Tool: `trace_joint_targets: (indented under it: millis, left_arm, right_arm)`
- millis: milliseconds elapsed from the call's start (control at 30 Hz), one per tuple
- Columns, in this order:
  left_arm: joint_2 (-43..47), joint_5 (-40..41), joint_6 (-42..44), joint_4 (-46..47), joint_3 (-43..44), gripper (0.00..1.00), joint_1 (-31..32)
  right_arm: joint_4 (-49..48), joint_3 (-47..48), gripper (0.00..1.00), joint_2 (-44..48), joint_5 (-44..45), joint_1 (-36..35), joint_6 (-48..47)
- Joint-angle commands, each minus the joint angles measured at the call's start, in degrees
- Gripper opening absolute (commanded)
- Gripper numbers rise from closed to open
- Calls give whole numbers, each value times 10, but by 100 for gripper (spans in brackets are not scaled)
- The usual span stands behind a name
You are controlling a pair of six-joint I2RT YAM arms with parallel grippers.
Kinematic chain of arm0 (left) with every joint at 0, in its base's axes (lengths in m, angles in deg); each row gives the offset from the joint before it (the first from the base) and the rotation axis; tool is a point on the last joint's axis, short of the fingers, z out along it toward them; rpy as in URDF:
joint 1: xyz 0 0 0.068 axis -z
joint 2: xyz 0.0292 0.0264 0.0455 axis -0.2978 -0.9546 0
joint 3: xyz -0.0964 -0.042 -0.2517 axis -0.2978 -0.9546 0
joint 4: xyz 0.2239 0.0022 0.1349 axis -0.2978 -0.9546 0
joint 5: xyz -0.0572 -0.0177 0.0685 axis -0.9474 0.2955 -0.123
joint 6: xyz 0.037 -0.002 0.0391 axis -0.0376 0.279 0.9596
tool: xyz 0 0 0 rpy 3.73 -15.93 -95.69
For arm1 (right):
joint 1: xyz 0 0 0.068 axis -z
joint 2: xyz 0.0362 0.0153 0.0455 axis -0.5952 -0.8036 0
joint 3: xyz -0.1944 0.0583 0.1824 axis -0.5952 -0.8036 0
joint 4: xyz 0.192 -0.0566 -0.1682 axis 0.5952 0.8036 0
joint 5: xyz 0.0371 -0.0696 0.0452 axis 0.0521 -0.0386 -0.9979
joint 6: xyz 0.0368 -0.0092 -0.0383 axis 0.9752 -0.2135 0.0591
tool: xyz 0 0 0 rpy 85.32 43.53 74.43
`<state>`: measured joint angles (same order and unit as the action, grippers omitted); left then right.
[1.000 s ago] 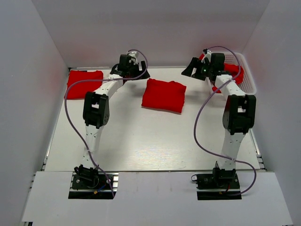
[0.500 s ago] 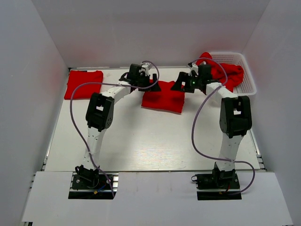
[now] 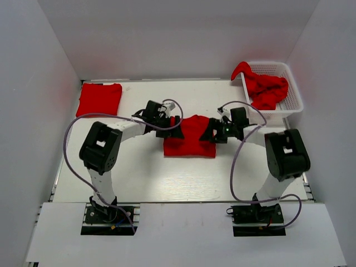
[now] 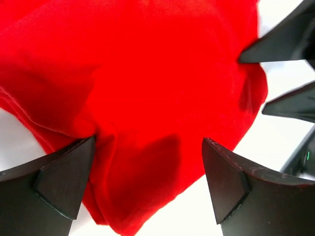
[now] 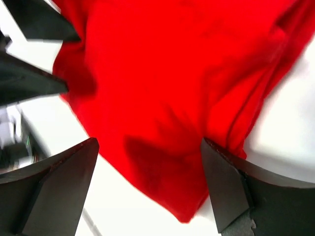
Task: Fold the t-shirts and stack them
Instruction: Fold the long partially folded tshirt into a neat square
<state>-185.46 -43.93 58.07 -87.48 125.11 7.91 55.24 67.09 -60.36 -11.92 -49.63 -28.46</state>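
At the far left of the table (image 3: 167, 178), near the back corner, a folded red t-shirt (image 3: 99, 99) is seen lying flat as a neat rectangle, well apart from both arms.

Towards the middle, the left hand (image 3: 173, 125) is held low at the left edge of the middle t-shirt (image 3: 190, 142), a second red t-shirt that is folded into a rough square and lies on the table between the two arms. In the left wrist view the fingers (image 4: 56, 184) are shown spread wide, with the red cloth filling the gap between them. The tip of the left finger meets a creased edge of the cloth, while the other finger sits over the cloth's lower edge and the white table. Nothing is pinched.

On the opposite side of the same garment, the right hand (image 3: 211, 133) is held equally low, facing the left one across the cloth. In the right wrist view its fingers (image 5: 236, 194) are likewise spread, with the cloth lying between them and a folded seam reaching the tip of the right finger. The dark tips of the other hand are caught in the upper corner of each wrist view. Whether either hand presses down on the cloth cannot be told.

At the far right, against the back corner, a white basket (image 3: 296, 99) is set on the table, and crumpled red t-shirts (image 3: 266, 90) are heaped inside it, one end rising over its left rim.
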Motion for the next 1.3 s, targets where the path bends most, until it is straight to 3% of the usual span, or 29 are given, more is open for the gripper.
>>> trace_joint_targets:
  millis: [0,100,267,433,600,900,933,1000,1033,1100,1133,1167,1267]
  left_arm:
    - [100,39,-5,-87,-78,100,17]
    - [170,104,-20,-134,-92,100,23]
    - [214,181,-40,-169,-61,100,23]
    - [197,254,-48,-180,-24,100,10]
    - [132,237,-48,-155,19,98,10]
    - [55,232,-37,-167,56,54,10]
    - [55,225,-37,-167,56,45,10]
    - [55,225,-32,-167,56,35,10]
    - [55,225,-32,-167,51,24,10]
    - [55,225,-32,-167,51,12,10]
    - [55,225,-32,-167,51,6,10]
    - [55,225,-32,-167,51,0,10]
    - [60,219,-32,-167,56,0,10]
  right_arm:
    - [36,-86,90,92,9,-23,-4]
    - [88,-108,90,160,19,-32,-21]
    - [121,-76,90,227,60,-35,-50]
    - [128,-45,90,205,121,-33,-45]
    - [102,0,90,152,147,-33,-23]
    - [99,51,90,62,160,-33,-13]
    - [98,55,89,56,160,-32,-12]
    - [98,59,84,41,155,-33,-9]
    - [96,63,82,36,154,-32,-6]
    - [87,64,74,23,151,-33,-3]
    - [85,69,65,19,148,-35,4]
    - [83,70,43,17,142,-34,7]
    - [64,69,14,18,128,-36,9]
